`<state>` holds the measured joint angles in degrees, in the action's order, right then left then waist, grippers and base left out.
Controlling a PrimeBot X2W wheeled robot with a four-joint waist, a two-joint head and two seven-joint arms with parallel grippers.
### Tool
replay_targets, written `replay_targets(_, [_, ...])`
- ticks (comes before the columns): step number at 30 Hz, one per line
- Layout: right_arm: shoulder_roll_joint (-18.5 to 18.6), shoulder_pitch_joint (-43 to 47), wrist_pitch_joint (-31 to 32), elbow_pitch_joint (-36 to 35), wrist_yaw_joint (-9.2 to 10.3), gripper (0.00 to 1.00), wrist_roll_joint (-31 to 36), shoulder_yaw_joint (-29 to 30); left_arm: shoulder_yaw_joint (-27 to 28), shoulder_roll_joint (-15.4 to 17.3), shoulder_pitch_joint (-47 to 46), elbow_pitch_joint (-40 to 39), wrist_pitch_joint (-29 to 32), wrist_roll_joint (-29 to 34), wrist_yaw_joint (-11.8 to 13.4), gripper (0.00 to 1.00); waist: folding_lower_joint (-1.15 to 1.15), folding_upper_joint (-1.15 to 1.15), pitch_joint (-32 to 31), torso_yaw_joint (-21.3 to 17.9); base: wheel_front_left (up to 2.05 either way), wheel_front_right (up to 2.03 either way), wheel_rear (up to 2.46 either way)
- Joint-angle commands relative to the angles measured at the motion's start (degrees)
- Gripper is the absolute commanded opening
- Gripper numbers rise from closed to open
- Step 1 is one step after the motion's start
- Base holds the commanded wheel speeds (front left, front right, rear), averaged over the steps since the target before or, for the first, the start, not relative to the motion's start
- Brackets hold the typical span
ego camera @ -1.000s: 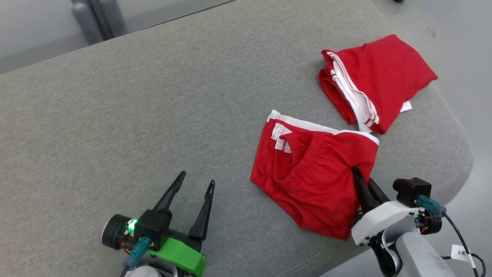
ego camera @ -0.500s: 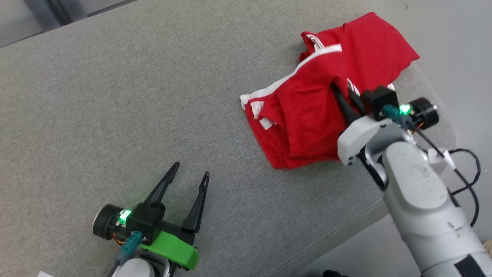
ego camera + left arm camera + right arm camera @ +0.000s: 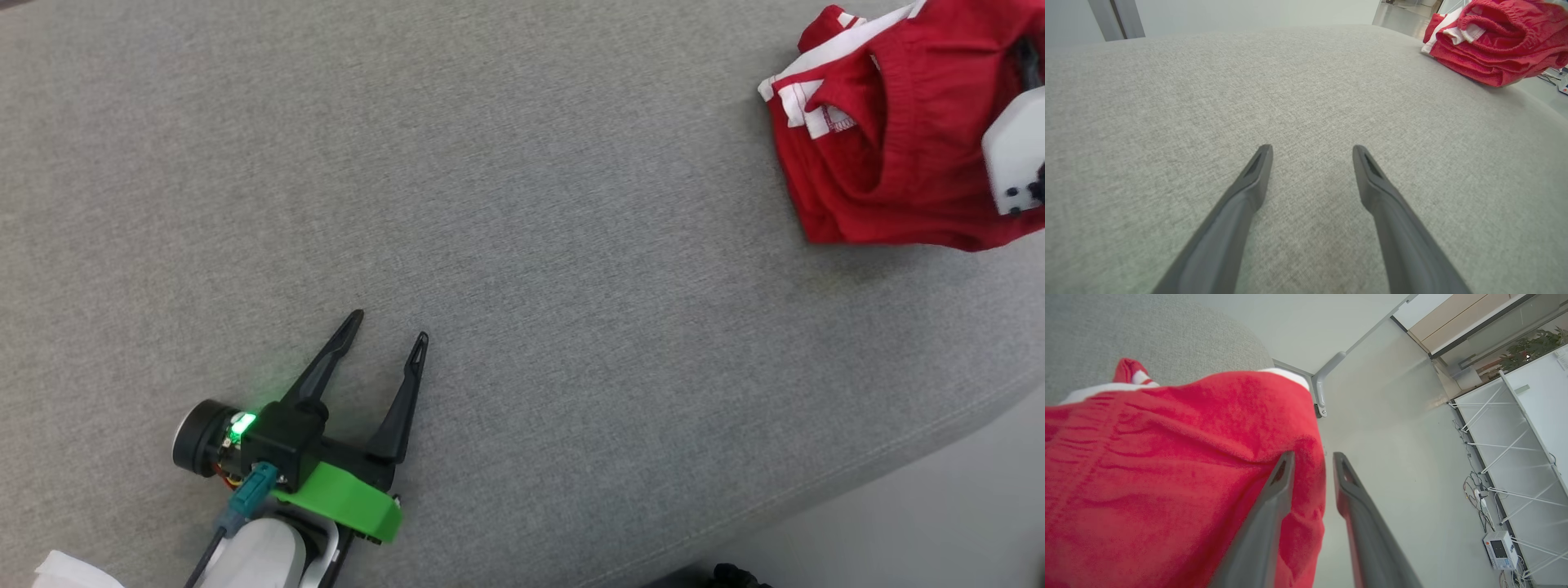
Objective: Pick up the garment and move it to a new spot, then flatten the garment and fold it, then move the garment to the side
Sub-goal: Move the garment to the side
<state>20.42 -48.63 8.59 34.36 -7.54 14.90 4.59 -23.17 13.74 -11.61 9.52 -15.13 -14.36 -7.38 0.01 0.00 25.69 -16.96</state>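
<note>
Noting the red garment (image 3: 890, 147) with white trim bunched at the far right end of the grey cushion (image 3: 522, 204), near its edge and partly cut off by the frame of the head view. In the left wrist view it reads as a layered heap with a gathered elastic waistband on top, and we cannot tell whether it is one piece or more. Right gripper (image 3: 1314, 455) sits at the garment: its jaws stand partway apart with a fold of red cloth between them, and we cannot tell whether that fold is pinched or lying loose. Left gripper (image 3: 388, 327) is released, fingers spread wide, low over bare cushion, well apart from the garment and holding nothing. We judge the cloth light, soft and limp. It will sag and drape from any single pinch, so one hold point carries it but will not keep it flat. The knit looks grippy rather than slick, and the cushion weave may drag on it if it is slid. Nothing fragile here. For carrying, a pinch through a thick fold or the waistband should hold best. For flattening, we would take two separated points along the waistband or the white-trimmed hem, one per gripper
</note>
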Motion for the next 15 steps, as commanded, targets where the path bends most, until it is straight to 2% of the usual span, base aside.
replay_targets(1, [-0.4,0.0,-0.1,-1.1,0.12,1.00,1.6,2.7,0.3,0.6,-1.3,0.1,0.0,-0.4,-0.2,1.00,-0.01,0.00,1.5,1.8,0.00,0.00,0.00])
replay_targets(5, [-4.0,1.6,-3.6,-4.8,0.12,1.00,6.0,10.6,1.1,0.4,-1.6,0.5,0.0,-0.5,-0.2,1.00,-0.01,0.00,1.1,2.5,0.00,0.00,0.00])
replay_targets(8, [-8.7,2.2,-8.3,-7.6,0.12,1.00,8.9,13.8,2.4,0.0,-1.5,1.1,0.0,-0.1,-0.2,1.00,-0.01,0.00,0.2,2.7,0.00,0.00,0.00])
replay_targets(12, [-14.7,2.4,-15.9,-9.7,0.12,1.00,10.3,14.9,5.2,-1.0,-1.0,1.9,0.0,0.5,-0.2,1.00,-0.01,0.00,-1.5,3.3,0.00,0.00,0.00])
replay_targets(15, [-16.8,2.6,-20.8,-9.6,0.12,1.00,8.8,14.1,8.1,-1.9,-0.7,2.7,0.0,1.2,-0.2,1.00,-0.01,0.00,-3.0,4.1,0.00,0.00,0.00])
